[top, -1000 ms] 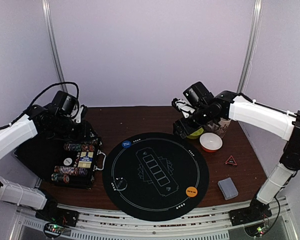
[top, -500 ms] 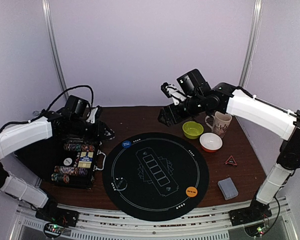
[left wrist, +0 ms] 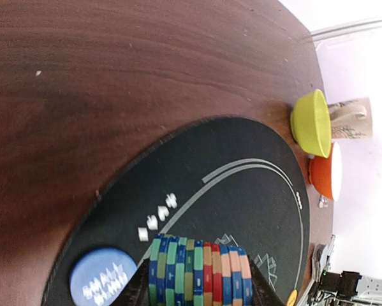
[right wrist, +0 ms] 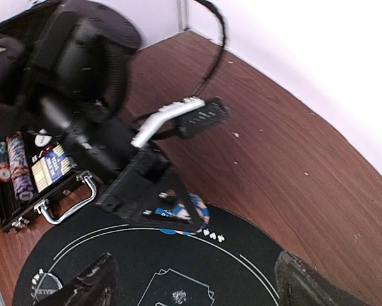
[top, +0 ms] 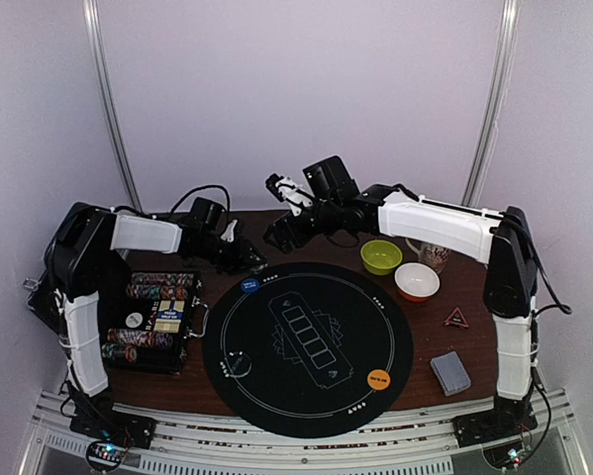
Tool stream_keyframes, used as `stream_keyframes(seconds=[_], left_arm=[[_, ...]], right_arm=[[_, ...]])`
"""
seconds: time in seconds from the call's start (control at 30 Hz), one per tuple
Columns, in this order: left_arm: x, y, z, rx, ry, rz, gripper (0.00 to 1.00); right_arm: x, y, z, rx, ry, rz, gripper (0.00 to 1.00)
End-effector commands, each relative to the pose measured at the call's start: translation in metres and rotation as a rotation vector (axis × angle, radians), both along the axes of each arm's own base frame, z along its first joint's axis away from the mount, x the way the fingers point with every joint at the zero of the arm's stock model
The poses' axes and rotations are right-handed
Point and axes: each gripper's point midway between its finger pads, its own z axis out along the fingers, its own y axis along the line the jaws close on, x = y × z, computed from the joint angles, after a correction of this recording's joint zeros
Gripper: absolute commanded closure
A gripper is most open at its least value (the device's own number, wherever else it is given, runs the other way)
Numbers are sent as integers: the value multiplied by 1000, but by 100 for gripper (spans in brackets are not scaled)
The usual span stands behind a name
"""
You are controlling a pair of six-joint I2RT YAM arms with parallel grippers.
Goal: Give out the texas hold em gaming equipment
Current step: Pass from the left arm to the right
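Observation:
My left gripper (top: 244, 261) is shut on a sideways stack of striped poker chips (left wrist: 200, 271), low over the far left rim of the round black mat (top: 306, 346). Just beside the stack, a blue disc (left wrist: 101, 285) lies on the mat. Above the table's back middle my right gripper (top: 282, 236) is open and empty, facing the left gripper; its fingers (right wrist: 82, 287) stand wide apart. An orange disc (top: 378, 378) lies at the mat's near right. A red triangle (top: 457, 318) and a grey-blue card deck (top: 450, 372) lie on the wood to the right.
An open black chip case (top: 152, 322) with rows of chips sits at the left. A green bowl (top: 381, 257), a white-orange bowl (top: 416, 281) and a patterned mug (top: 433, 255) stand at the back right. A dark disc (top: 237, 363) lies at the mat's near left.
The left gripper has swung right from over the case to the mat's far left rim. The right gripper has moved left, away from the bowls, to the back middle.

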Motion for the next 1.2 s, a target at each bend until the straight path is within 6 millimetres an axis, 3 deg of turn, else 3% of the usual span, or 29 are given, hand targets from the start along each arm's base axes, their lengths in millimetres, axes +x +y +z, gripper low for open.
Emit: stream_keyframes(seconds=[0.0,0.03,0.13,0.3,0.53,0.87,1.17], left_arm=[[32,-25,12,-91,-55,-31,100],[34,-27,5,-93,-41,-37,100],[40,-31,-9,-99,-21,-27,100],[46,-37,-29,-115,13,-38,100],[50,-40,-42,-109,30,-40,100],[46,-39,-57,-101,60,-44,100],[35,-42,-59,-138,99,-74,100]], right_arm=[[27,-5,-8,135,23,99,19],[38,-11,-11,158,28,88,21],[58,-17,-44,76,26,82,23],[43,0,-87,34,42,221,19],[55,20,-130,52,118,218,21],[84,39,-147,56,64,138,24],[71,48,-162,55,114,183,35]])
